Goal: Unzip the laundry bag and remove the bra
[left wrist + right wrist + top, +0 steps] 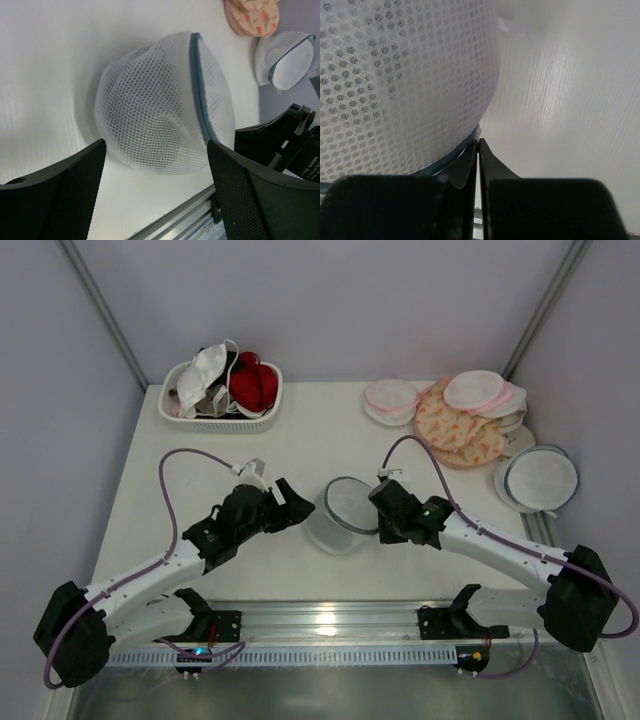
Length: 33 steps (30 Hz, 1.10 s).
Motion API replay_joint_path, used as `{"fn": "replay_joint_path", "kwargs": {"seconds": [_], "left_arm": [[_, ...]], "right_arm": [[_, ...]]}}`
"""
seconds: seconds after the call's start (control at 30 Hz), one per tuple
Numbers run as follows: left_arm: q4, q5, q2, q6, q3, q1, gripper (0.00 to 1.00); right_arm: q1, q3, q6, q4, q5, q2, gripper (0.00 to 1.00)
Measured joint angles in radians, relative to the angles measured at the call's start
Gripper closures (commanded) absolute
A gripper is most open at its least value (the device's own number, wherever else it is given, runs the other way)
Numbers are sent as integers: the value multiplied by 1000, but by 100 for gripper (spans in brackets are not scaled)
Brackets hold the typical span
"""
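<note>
From above, the laundry bag [345,512] sits at mid-table between the two claws. The right gripper [381,502] touches its right edge and the left gripper [298,505] is just beside its left, so the right arm is the nearer. A basket [222,421] at the far left holds a white bra [205,370], a red bra [255,385] and something dark that cannot be identified. In the left wrist view the fingers [70,195] are spread wide with the bag straight ahead. Its zip rim [199,87] arcs from top to lower right, and no black bra shows clearly through the mesh. In the right wrist view the fingers [492,165] are pressed together at the rim's edge, though whether they pinch a zip pull cannot be told.
</note>
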Motion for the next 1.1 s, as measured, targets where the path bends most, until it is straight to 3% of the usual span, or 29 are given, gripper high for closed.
{"fn": "replay_joint_path", "kwargs": {"seconds": [0.03,0.07,0.13,0.17,0.4,0.53,0.73,0.87,0.97,1.0,1.1], "left_arm": [[-4,4,0,4,-15,0,23],[-8,12,2,13,-27,0,23],[-14,27,10,32,-37,0,24],[-13,35,22,46,-37,0,24],[22,69,167,131,-31,-5,22],[55,64,229,185,-4,-23,21],[131,50,336,255,56,-28,26],[167,49,409,272,73,-29,42],[173,46,458,284,94,-28,65],[174,45,468,286,102,-29,79],[177,45,476,290,116,-29,100]], "right_arm": [[0,0,3,-5,3,13,95],[0,0,5,-10,4,23,77],[-1,5,18,-21,5,40,54],[-1,12,19,-30,7,50,47],[-3,47,21,-58,8,97,37],[-3,47,21,-65,-3,90,35],[-3,58,14,-66,-61,-56,35],[-3,91,-3,-61,-100,-140,38],[-3,98,-21,-56,-142,-186,40],[-3,101,-27,-58,-154,-203,40],[-3,132,-43,-67,-164,-233,40]]}}
